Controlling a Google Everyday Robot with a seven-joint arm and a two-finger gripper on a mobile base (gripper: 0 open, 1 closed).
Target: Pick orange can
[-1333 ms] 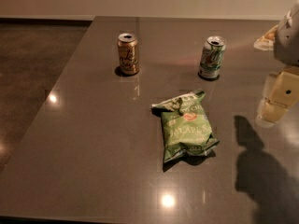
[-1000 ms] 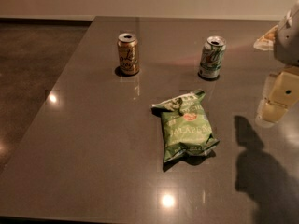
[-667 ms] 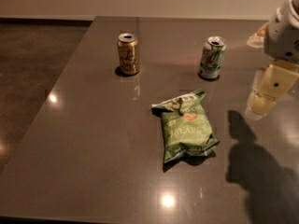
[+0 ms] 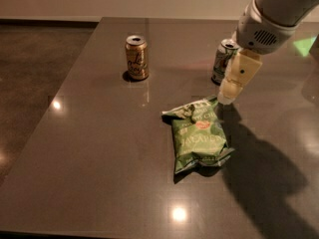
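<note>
- Cream, blocky gripper [image 4: 228,94] hanging by crinkled green chip bag [image 4: 197,136]; spread or closed, cannot tell.
- Cylindrical orange can [image 4: 136,57] upright on glossy grey worktop [image 4: 99,148], well apart.

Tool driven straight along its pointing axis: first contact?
Likely the far right corner of the green chip bag, or the table beside it; depth unclear. The tool points down, well right of the orange can.

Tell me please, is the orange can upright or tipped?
Upright: the orange can stands on its base. The gripper hangs by the green can.
</note>
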